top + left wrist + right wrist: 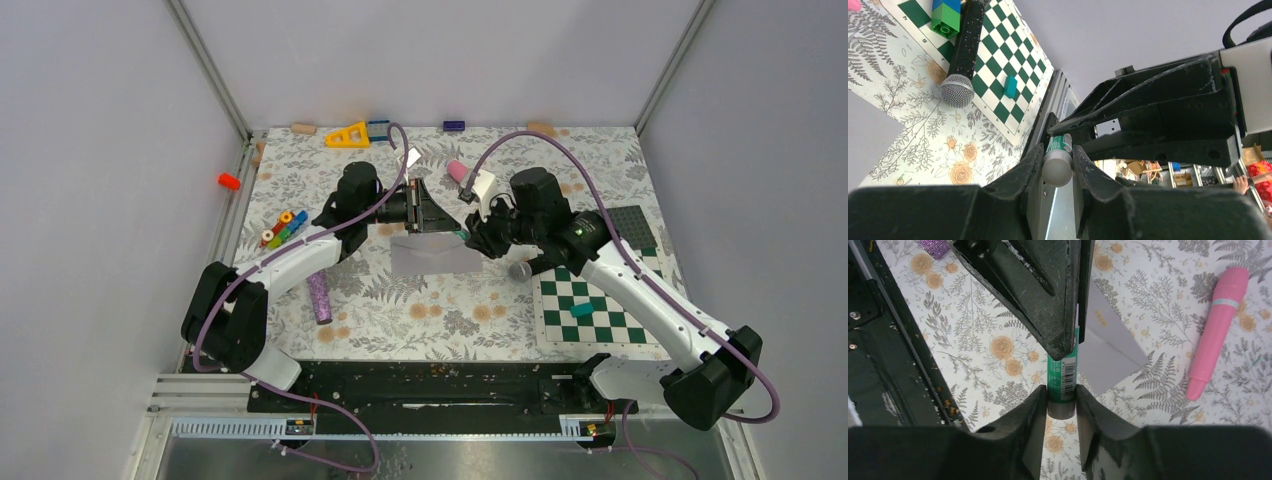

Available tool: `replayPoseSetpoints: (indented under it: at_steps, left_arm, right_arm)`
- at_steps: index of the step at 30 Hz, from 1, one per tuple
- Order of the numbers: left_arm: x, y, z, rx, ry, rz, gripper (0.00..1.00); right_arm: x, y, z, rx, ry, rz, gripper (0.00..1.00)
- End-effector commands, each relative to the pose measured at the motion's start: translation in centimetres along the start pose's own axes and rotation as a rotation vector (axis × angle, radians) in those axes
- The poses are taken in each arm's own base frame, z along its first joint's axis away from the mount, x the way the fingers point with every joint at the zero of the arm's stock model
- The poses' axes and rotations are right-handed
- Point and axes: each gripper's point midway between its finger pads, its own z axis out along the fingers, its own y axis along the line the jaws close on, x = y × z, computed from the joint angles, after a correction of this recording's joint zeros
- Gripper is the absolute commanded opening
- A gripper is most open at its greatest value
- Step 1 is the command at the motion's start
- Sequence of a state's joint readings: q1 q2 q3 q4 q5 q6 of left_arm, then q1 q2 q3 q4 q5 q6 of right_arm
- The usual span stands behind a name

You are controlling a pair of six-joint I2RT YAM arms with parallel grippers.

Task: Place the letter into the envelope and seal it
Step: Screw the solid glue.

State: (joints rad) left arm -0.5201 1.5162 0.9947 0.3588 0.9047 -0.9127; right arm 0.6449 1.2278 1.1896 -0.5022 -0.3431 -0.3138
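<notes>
The pale grey envelope lies flat on the floral table between the two arms; one corner of it shows in the right wrist view. The letter is not in view. A green glue stick hangs above the envelope's right end, gripped at both ends. My left gripper is shut on its grey-capped end. My right gripper is shut on the other end, its fingers pressing the green label just above the grey base. The two grippers face each other, tip to tip.
A black microphone lies at the edge of the green-and-white checkerboard mat, which carries a teal block. A pink cylinder lies behind the grippers, and a purple glitter tube and coloured blocks lie at the left.
</notes>
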Motion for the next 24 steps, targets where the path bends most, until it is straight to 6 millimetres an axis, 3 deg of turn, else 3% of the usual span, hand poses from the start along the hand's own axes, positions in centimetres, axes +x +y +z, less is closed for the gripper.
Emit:
replayPoseSetpoints:
  at_steps: [1,5,7,9,13,15,21,24]
  left_arm:
    - [-1.2,-1.1,0.4,0.032,-0.032,0.067,0.03]
    - [-1.3,-1.3,0.3,0.036,-0.031,0.070,0.04]
    - [-1.3,-1.3,0.3,0.037,-0.031,0.070,0.10]
    - [-1.4,-1.5,0.3,0.039,-0.033,0.075,0.27]
    - [-2.0,-1.5,-0.1,0.026,-0.045,0.080,0.79]
    - [-2.8,-1.7,-0.8,0.019,-0.069,0.087,0.98]
    - [-6.6,-2.0,-4.6,-0.020,-0.182,0.135,0.99]
    - [-9.2,-0.6,-7.3,-0.137,-0.234,0.233,0.99]
  right_arm:
    - [-1.2,0.2,0.3,-0.008,-0.045,-0.045,0.26]
    - [-1.3,0.4,0.2,-0.017,-0.049,-0.047,0.16]
    - [-1.3,0.6,0.1,-0.022,-0.051,-0.045,0.14]
    - [-1.4,0.7,-0.1,-0.024,-0.057,-0.043,0.11]
    - [-1.6,0.9,-0.7,-0.021,-0.066,-0.047,0.10]
    - [-1.5,1.0,-1.1,-0.021,-0.069,-0.055,0.10]
    - [-1.0,1.5,-2.2,-0.022,-0.072,-0.075,0.10]
    - [-0.6,1.8,-2.6,-0.031,-0.075,-0.086,0.10]
